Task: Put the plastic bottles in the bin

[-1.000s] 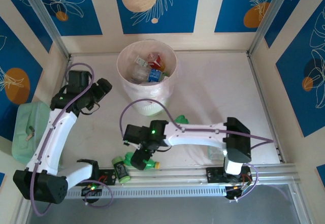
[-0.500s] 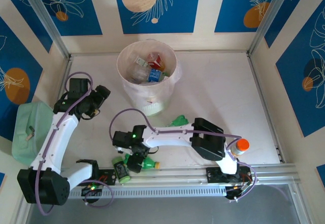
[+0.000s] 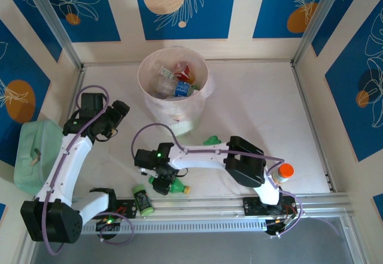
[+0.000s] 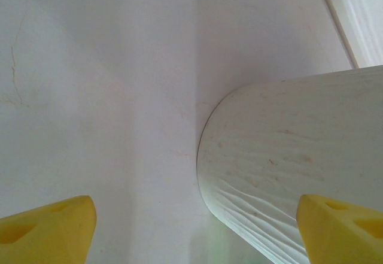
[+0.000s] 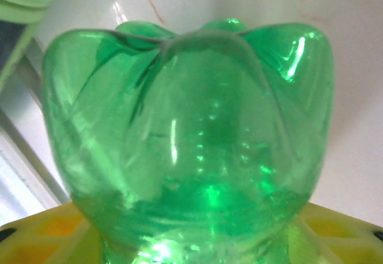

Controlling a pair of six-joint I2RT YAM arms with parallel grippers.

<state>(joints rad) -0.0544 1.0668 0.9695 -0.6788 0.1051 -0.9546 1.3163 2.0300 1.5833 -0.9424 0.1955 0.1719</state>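
- Top external view: white tabletop (image 3: 251, 108), walled on three sides, with a metal rail (image 3: 215, 204) along the near edge.
- bin (image 3: 143, 75) stands by the far edge, left of middle, its liner bag (image 3: 179, 126) sagging down the front. Inside it are a clear bottle (image 3: 183, 88) with a blue label, a red-orange labelled bottle (image 3: 183, 71) and more clear ones below, too jumbled to count.
- mint-green container (image 3: 27, 150) at the left edge is partly covered by the left arm.
- left gripper (image 3: 121, 109) hangs left of the bin, near the left edge. In the left wrist view its yellow fingertips (image 4: 51, 225) are spread wide and hold nothing. Their ends are cut off at the bottom corners. The bin's lower wall sits in the gap, untouched.
- right gripper (image 3: 161, 181) is low by the near edge, left of middle, clamped around a green bottle (image 3: 175, 186) lying on its side. In the right wrist view the bottle's lobed base is close up, with yellow fingers (image 5: 36, 234) pressed to both sides and mostly hidden behind it.
- second green bottle (image 3: 210, 139) lies mid-tabletop behind the right arm, with one end showing.
- orange-capped bottle (image 3: 283, 172) is near the near edge on the right, beside the right arm, its body mostly hidden.
- dark jar (image 3: 142, 199) with a green lid sits at the near edge, just left of the held bottle and apart from it.
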